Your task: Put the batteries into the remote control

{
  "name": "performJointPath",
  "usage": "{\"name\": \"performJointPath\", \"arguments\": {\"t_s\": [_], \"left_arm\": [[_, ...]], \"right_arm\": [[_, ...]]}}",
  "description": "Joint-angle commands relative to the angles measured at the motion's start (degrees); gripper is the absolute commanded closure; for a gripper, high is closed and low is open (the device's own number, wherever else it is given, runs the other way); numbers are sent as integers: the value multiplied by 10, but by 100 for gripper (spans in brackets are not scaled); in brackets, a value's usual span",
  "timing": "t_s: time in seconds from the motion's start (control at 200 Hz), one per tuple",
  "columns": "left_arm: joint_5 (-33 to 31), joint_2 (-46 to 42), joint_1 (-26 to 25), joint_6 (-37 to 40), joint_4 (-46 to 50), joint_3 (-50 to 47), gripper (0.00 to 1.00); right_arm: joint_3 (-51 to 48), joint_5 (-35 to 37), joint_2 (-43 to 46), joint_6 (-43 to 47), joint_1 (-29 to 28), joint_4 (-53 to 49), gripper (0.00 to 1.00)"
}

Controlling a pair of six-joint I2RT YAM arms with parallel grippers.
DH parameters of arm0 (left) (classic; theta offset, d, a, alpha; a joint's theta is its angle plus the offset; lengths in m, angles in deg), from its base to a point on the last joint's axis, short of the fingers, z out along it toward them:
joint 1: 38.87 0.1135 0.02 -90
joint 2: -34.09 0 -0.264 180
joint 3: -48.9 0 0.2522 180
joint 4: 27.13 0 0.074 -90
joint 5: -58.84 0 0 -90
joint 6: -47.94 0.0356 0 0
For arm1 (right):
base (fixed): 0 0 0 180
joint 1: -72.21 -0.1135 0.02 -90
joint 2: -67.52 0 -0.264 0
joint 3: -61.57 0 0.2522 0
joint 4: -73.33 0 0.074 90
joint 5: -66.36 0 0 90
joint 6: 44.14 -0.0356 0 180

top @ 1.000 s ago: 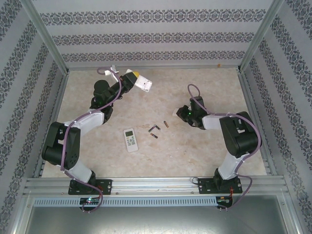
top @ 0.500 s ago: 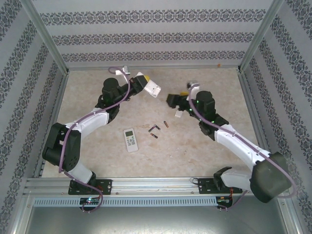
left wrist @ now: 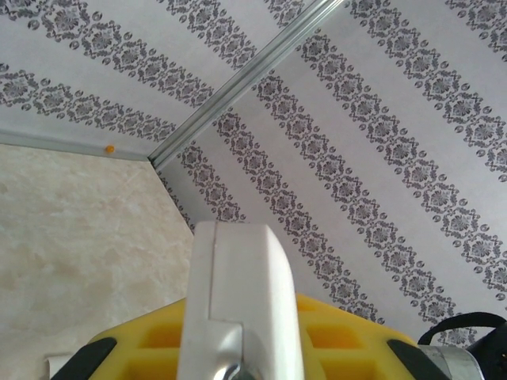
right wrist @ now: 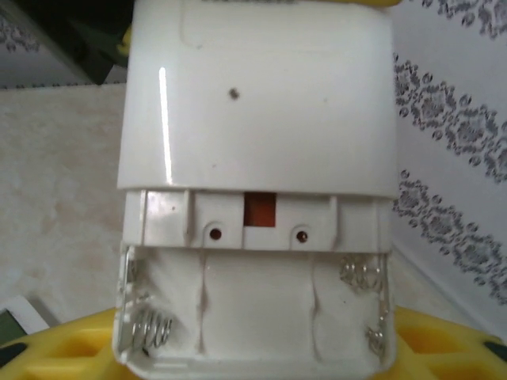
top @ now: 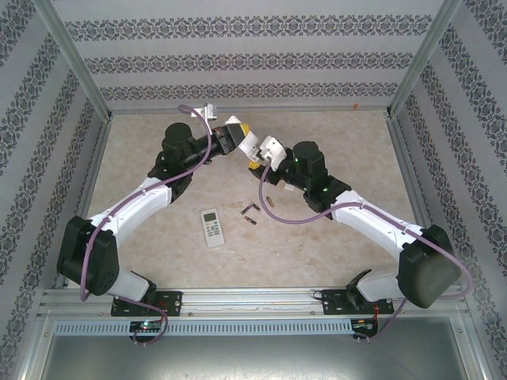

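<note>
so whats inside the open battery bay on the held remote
Bare springs in empty bays of the remote, nothing loaded. Anything farther in is covered by its white casing.

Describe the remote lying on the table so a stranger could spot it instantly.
On the beige marbled table, look near the middle, toward the arm bases. The flat remote lies there, left of the small dark batteries. Unlike the raised remote in the left gripper, it rests face up, screen and buttons showing.
</note>
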Motion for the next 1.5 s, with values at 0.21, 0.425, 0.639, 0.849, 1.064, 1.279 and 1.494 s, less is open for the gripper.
{"name": "performJointPath", "arguments": {"t_s": [0.21,0.425,0.639,0.849,1.064,1.279,1.494], "left_arm": [[18,-6,-9,26,30,12,100],[23,-2,-8,32,31,14,100],[-9,-25,0,78,57,-7,48],[-236,-162,13,222,194,-74,4],[-330,-205,20,288,315,-81,2],[-292,-201,22,280,309,-109,2],[-256,-173,24,287,326,-106,2]], "right_arm": [[26,-4,-1,60,-23,7,20],[55,-5,-22,35,-24,2,44],[66,-23,-49,39,-17,-11,67],[76,-42,-109,262,27,-132,69],[165,59,-249,447,26,-250,70],[247,22,-349,454,20,-265,63],[274,71,-415,497,8,-263,48]]}}
